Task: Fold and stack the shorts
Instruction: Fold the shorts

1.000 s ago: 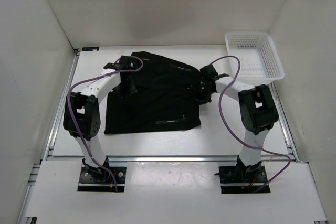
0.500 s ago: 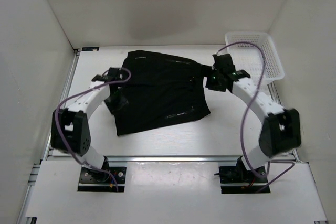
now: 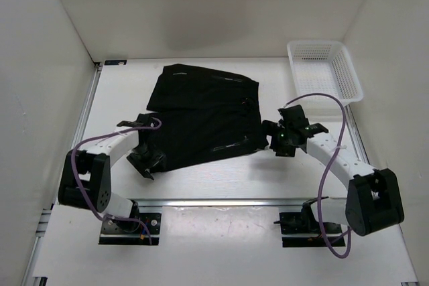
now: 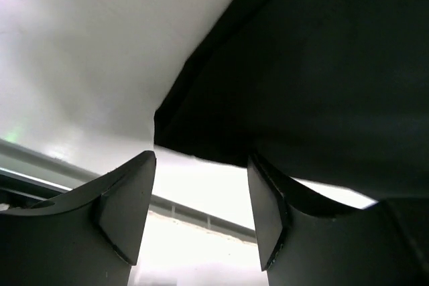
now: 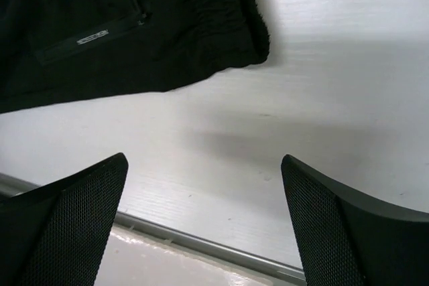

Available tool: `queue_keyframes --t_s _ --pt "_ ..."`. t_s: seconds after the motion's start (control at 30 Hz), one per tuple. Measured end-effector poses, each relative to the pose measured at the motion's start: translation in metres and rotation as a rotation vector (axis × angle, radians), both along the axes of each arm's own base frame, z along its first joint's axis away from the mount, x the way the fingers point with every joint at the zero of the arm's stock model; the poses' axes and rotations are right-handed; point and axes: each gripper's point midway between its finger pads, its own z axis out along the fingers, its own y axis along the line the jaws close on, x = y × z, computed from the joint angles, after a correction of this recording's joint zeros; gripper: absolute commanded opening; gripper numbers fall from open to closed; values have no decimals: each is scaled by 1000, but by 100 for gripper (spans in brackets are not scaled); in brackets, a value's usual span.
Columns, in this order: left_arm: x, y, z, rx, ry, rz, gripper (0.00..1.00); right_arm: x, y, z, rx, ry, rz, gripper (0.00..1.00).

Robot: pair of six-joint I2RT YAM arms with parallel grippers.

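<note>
Basket (image 3: 324, 72): far right corner of table (image 3: 201, 182), well apart from shorts (image 3: 201, 115).
Shorts: flat, mid-table.
Left gripper (image 4: 201, 159): jaws apart at shorts' near-left corner.
Right gripper (image 5: 204, 159): jaws wide, beside shorts.

Plain black shorts (image 3: 201, 115), white mesh basket (image 3: 349, 75)

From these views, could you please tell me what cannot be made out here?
Top view: shorts, lower layers hidden under the top layer.
Top view: left gripper, contact with the shorts unclear, black on black.
Wrist views: shorts mostly cut off by frame edges.
</note>
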Motion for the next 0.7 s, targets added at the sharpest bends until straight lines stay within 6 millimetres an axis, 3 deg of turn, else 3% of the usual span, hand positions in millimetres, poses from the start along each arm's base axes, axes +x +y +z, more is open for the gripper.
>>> queue_keyframes --t_s 0.1,0.2,0.27,0.3,0.33,0.47,0.7 --pt "0 -1 -9 2 25 9 66 -2 1 4 59 -6 -35 100" --pt "2 -1 -16 4 38 16 52 -3 -5 2 105 1 -98 89" --pt "5 -3 -16 -3 33 21 37 -4 -12 -2 122 21 -153 89" --pt "7 -4 -16 -2 26 24 19 -5 -15 -4 126 29 -175 89" --pt "9 -4 -16 -2 21 27 10 -4 -17 -6 131 34 -194 92" --pt "12 -2 -16 8 11 15 10 4 -22 -10 156 51 -240 95" --pt "19 -2 -10 15 -29 5 10 16 -11 -27 249 118 -233 83"
